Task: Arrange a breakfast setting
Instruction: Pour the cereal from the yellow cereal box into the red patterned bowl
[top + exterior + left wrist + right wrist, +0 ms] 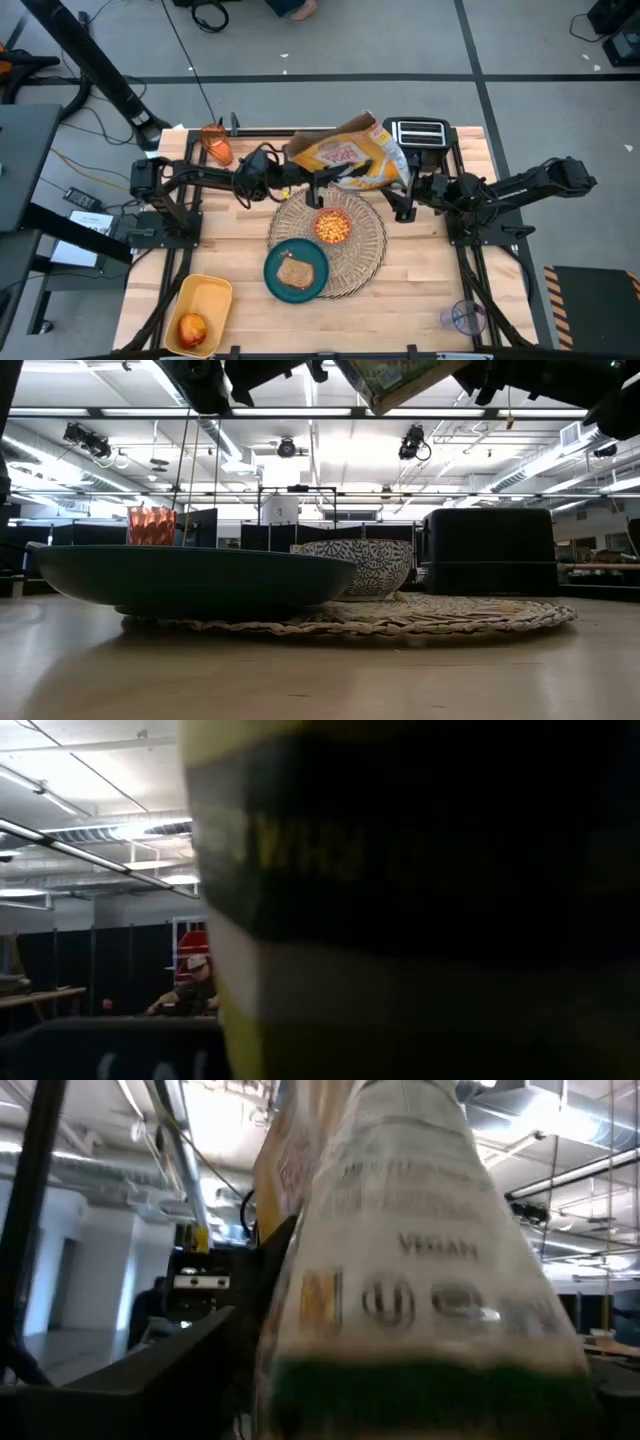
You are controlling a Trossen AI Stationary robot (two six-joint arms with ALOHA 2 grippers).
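Note:
A yellow cereal bag point(352, 155) hangs tilted in the air over the far edge of the round woven placemat point(365, 262). My left gripper point(318, 188) is at the bag's left side, shut on it. My right gripper point(400, 198) stands open at the bag's right side. On the placemat sits a patterned bowl point(333, 227) filled with cereal. A teal plate point(275, 270) with a toast slice point(296, 272) rests on the mat's near left edge. The orange cup point(215, 143) stands at the far left. A red apple point(192, 326) lies in a yellow container. My left gripper holds the cereal bag by its left lower edge point(328, 178), coming level from the table's left. The bag point(420, 900) fills its wrist view and hides the fingers, so the kind of hold does not show. The bag is lifted clear above the mat and tilted.
A black toaster point(420, 131) stands at the far right, just behind the bag. The yellow container point(205, 300) sits at the near left corner. A clear cup point(463, 317) stands in the table's near right corner. Bare wood lies to the right of the placemat.

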